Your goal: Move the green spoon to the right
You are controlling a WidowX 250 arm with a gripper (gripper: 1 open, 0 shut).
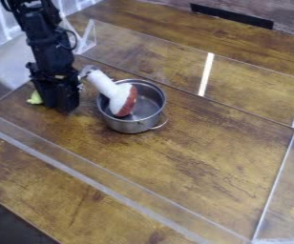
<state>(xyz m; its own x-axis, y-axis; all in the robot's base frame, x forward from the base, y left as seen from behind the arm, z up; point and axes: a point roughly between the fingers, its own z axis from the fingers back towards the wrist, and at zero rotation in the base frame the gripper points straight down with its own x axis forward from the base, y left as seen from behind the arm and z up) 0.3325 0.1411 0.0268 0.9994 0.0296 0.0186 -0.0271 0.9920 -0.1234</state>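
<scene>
- The black, jointed robot arm point(41, 33) reaches down from the upper left corner to the wooden counter
- Its black tool point(58, 98) is low over the brown, wood-grained counter point(176, 176), close to the surface; whether it is released or clenched on something, I cannot tell (the dark fingers blend together)
- The small yellow-green plastic spoon point(35, 98) is at the left side of the counter, mostly hidden by the tool, with one end peeking out on the picture's left; whether the two touch is unclear
- The round, silver metal pot point(146, 122) stands upright on the counter, to the picture's right of the tool and apart from it
- The white, thick-handled utensil with a red part point(115, 93) leans in the pot, its red portion inside and its white handle jutting over the rim toward the upper left
- A narrow white strip point(207, 74) lies beyond the pot, toward the upper right
- Clear, see-through panels point(284, 191) edge the work area
</scene>
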